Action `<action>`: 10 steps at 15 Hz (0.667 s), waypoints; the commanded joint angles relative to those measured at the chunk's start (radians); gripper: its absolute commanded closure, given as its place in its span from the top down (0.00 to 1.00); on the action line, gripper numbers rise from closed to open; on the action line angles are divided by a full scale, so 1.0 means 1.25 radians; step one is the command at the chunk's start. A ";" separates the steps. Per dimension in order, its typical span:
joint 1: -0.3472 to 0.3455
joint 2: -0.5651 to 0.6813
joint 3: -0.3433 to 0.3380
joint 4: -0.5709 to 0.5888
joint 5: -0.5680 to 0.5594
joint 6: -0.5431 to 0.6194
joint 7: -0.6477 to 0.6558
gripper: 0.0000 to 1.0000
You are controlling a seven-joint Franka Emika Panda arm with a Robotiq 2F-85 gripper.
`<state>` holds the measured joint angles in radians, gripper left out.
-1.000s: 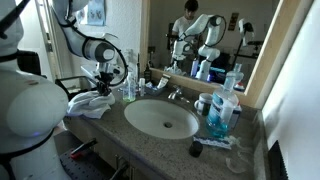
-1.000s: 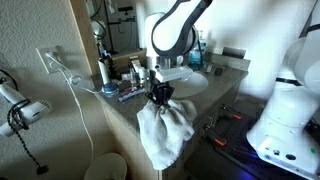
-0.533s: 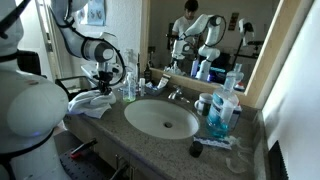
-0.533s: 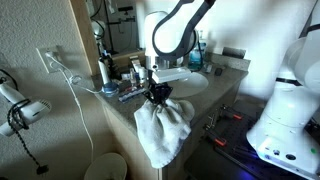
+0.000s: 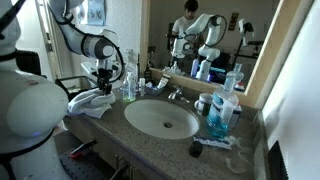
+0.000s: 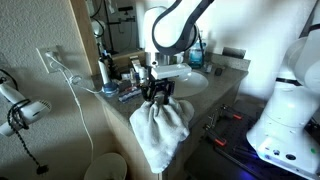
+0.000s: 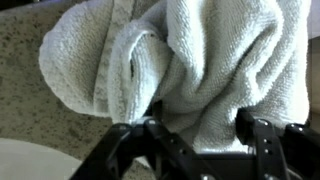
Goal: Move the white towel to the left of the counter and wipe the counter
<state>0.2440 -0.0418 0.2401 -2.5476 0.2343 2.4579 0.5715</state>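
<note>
The white towel (image 6: 160,135) is being let go at its bunched top by the gripper (image 6: 155,96). Its long axis is seen running near vertical, and the loose end points down at lower centre of the frame. In an exterior view it is found at middle left, at the end of the surface (image 5: 245,155) beside the sink (image 5: 160,120). The upper frame of the wrist view is filled by its folds.

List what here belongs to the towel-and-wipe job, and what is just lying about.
For the job:
white towel, bunched and hanging over the counter's edge
gripper, opening at the towel's top
granite counter

Just lying about:
sink basin
faucet
pump bottle of blue liquid
hair dryer on the wall
</note>
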 commanded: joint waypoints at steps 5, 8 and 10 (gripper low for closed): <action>-0.024 -0.124 -0.015 0.033 0.016 -0.157 -0.013 1.00; -0.039 -0.171 -0.026 0.063 0.003 -0.245 -0.011 1.00; -0.055 -0.199 -0.033 0.081 -0.004 -0.289 -0.004 1.00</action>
<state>0.2046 -0.2272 0.2103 -2.4731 0.2357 2.1877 0.5729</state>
